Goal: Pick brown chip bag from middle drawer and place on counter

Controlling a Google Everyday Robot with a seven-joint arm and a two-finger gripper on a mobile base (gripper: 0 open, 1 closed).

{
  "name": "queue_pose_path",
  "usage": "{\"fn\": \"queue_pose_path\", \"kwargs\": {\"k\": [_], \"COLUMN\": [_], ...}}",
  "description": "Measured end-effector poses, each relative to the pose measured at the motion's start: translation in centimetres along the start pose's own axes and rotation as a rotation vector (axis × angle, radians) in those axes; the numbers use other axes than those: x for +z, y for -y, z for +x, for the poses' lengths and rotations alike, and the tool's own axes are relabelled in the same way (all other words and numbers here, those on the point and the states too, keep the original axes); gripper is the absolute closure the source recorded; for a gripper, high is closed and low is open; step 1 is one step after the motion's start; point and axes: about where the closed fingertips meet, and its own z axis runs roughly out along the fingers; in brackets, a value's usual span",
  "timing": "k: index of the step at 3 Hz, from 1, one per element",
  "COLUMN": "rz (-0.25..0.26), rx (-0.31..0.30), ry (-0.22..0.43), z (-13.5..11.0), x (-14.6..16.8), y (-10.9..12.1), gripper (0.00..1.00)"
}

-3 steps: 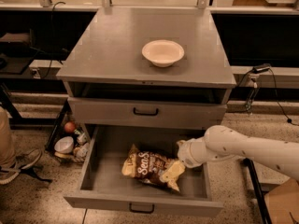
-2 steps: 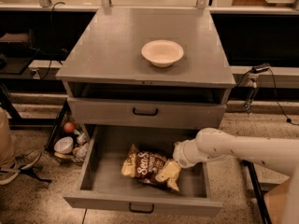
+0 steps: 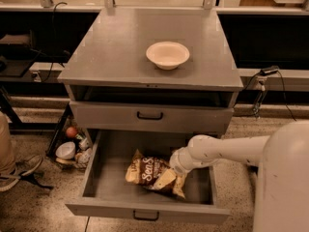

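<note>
The brown chip bag [image 3: 150, 173] lies in the open middle drawer [image 3: 145, 210], about in its middle, with pale yellow edges and white script. My white arm reaches in from the right. The gripper [image 3: 172, 174] is down at the bag's right end, one pale finger showing in front of the bag. The counter [image 3: 116, 47] is the flat grey top of the cabinet above.
A pale bowl [image 3: 167, 54] stands on the counter, right of its middle. A shut grey drawer front with a black handle [image 3: 149, 115] sits above the open drawer. Clutter in a bin [image 3: 72, 146] and a shoe [image 3: 19, 170] lie on the floor at the left.
My arm has pushed further left into the drawer, and the gripper has come down onto the bag's right end. The bag has stayed about where it was.
</note>
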Motion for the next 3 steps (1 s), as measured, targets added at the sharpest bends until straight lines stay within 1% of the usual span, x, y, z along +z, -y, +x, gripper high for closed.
{"fn": "queue_pose_path", "kwargs": {"k": [1, 2, 3], "rz": [-0.020, -0.039, -0.043], "rx": [-0.006, -0.002, 0.011], "ry": [-0.023, -0.031, -0.015], "z": [-0.1, -0.2, -0.1], "x": [2.3, 4.0, 4.1], "y": [-0.1, -0.3, -0.5], "gripper": [0.00, 0.26, 0.49]}}
